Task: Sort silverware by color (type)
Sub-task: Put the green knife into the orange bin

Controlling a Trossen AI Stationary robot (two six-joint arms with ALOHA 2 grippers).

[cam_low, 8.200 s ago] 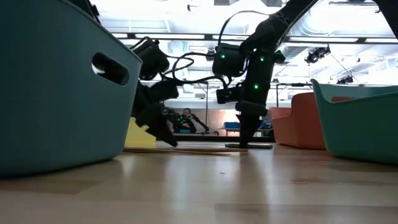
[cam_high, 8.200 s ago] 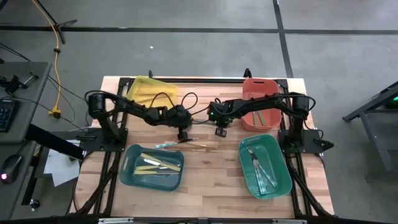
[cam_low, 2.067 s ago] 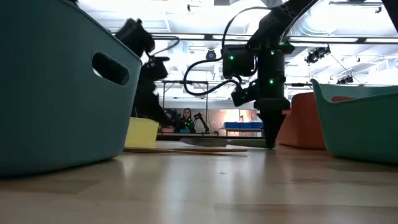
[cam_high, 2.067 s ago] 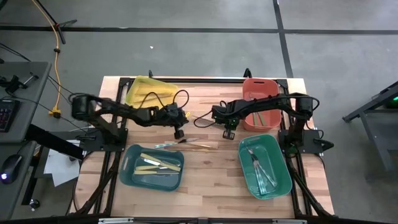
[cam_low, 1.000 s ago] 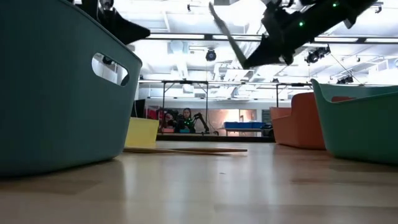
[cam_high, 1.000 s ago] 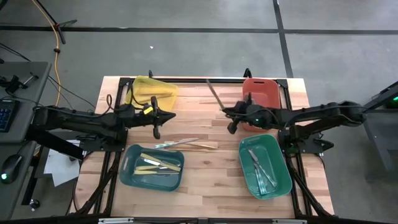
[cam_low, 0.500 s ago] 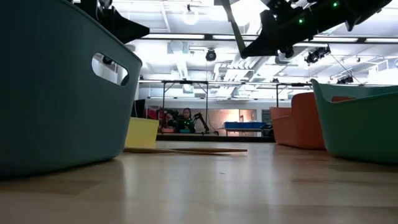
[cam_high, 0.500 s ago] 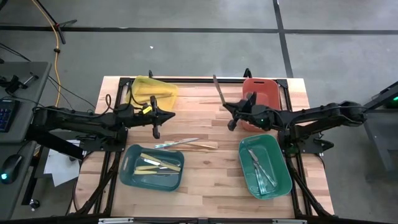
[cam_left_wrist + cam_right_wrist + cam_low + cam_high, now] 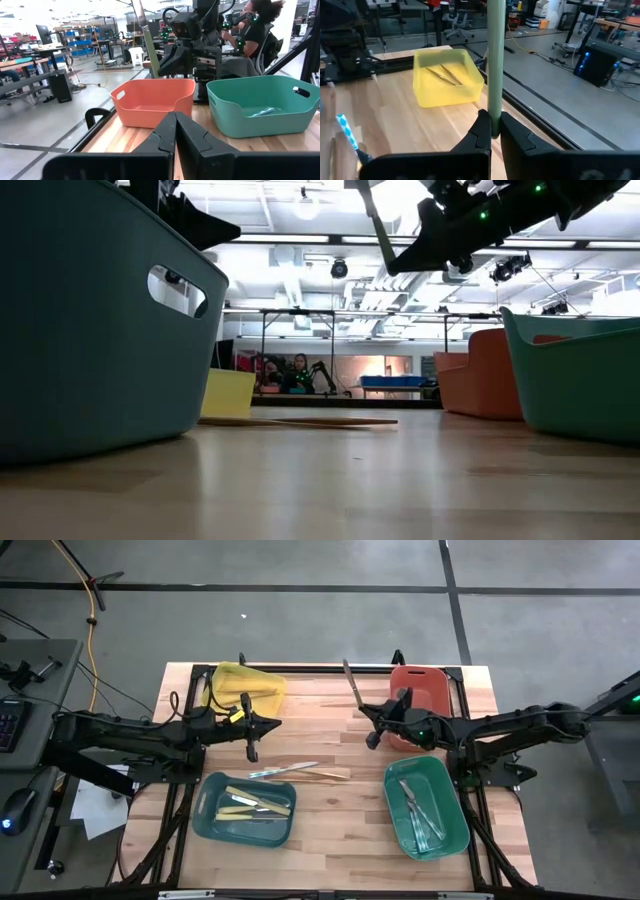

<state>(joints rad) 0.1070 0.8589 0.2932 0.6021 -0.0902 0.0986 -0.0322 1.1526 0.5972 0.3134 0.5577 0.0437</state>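
Observation:
My right gripper [image 9: 364, 713] hovers high over the table's middle, just left of the red bin [image 9: 424, 690]. It is shut on a pale green utensil [image 9: 495, 55], also seen as a utensil [image 9: 352, 682] from above. My left gripper [image 9: 277, 723] is shut on nothing and points level toward the table's right, near the yellow bin [image 9: 240, 686]. Two loose utensils [image 9: 300, 771] lie flat on the wood between the arms. Cream utensils [image 9: 255, 804] lie in the blue-teal bin [image 9: 212, 825], silver ones [image 9: 420, 808] in the green bin [image 9: 452, 830], and gold ones [image 9: 445, 75] in the yellow bin. My right gripper pinches the utensil's lower end [image 9: 494, 129] between its two fingertips. The fingers come nearly level from the table's right and lie across the handle. The utensil stands up from the fingers, tilted toward the far left, lifted well clear of the table [image 9: 372, 215].
The four bins stand at the table's corners: yellow far left, red far right, blue-teal near left, green near right. Bare wood [image 9: 340, 830] lies between the two near bins. A blue-striped piece [image 9: 347, 131] shows beside the right wrist. People sit in the room beyond.
My right gripper has turned at the wrist while rising. The held utensil's free end has swung toward the table's right, so it stands more upright. My left arm has risen too.

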